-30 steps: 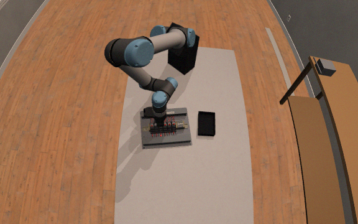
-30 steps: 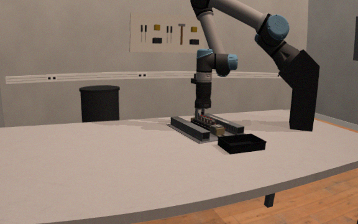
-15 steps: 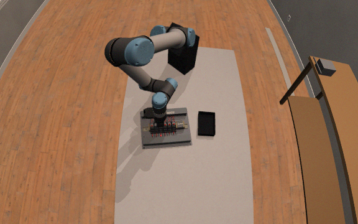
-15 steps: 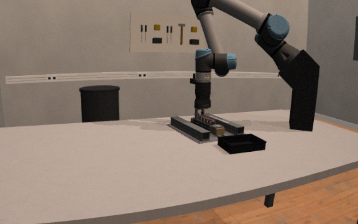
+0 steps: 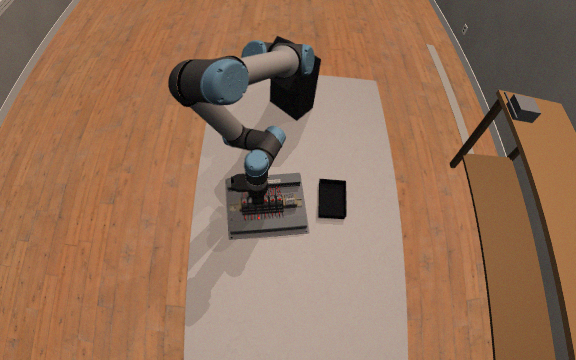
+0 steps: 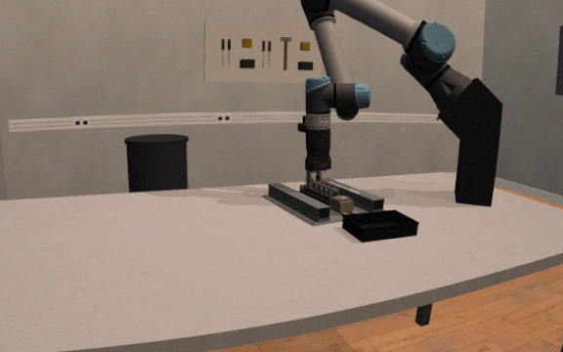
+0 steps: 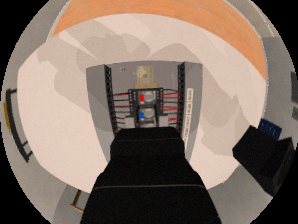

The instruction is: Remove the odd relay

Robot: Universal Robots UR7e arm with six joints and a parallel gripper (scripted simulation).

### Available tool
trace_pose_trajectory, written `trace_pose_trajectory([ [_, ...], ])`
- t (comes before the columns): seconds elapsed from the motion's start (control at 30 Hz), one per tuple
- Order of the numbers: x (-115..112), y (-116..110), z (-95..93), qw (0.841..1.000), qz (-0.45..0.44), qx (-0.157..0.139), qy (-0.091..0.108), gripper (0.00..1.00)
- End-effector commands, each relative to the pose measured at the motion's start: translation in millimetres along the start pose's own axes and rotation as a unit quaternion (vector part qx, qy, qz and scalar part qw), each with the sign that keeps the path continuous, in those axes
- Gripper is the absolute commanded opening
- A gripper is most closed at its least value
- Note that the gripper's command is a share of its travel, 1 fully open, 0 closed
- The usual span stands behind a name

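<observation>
The grey relay panel [image 5: 267,207] lies on the table with a row of relays [image 6: 323,187] between two dark wire ducts. Most buttons that show are red. In the wrist view a red-button relay [image 7: 144,96] stands beyond one that looks blue [image 7: 145,115]. My gripper [image 6: 314,180] [image 5: 254,199] points straight down at the left end of the row and is shut on a relay there. That relay's blue button shows between my fingers. The black parts tray [image 5: 332,198] sits right of the panel, and it also shows in the exterior view [image 6: 380,225].
The arm's black base [image 5: 295,85] stands at the table's far end. A black bin [image 6: 156,162] stands behind the table. A wooden bench [image 5: 528,220] runs along the right side of the room.
</observation>
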State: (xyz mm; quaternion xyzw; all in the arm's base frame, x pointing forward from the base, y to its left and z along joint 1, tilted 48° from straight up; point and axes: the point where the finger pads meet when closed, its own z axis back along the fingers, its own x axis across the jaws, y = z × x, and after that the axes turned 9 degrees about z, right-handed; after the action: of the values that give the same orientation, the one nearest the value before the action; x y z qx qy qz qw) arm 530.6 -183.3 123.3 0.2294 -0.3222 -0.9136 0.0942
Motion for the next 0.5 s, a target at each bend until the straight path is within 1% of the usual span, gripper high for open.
trace_pose_trajectory([
  [0.0,-0.7,0.2,0.5,1.0,0.0,-0.001,-0.006,0.0],
  [0.3,-0.8,0.2,0.5,1.0,0.0,-0.001,-0.008,0.0],
  [0.47,-1.2,0.3,0.5,1.0,0.0,-0.002,-0.015,0.0],
])
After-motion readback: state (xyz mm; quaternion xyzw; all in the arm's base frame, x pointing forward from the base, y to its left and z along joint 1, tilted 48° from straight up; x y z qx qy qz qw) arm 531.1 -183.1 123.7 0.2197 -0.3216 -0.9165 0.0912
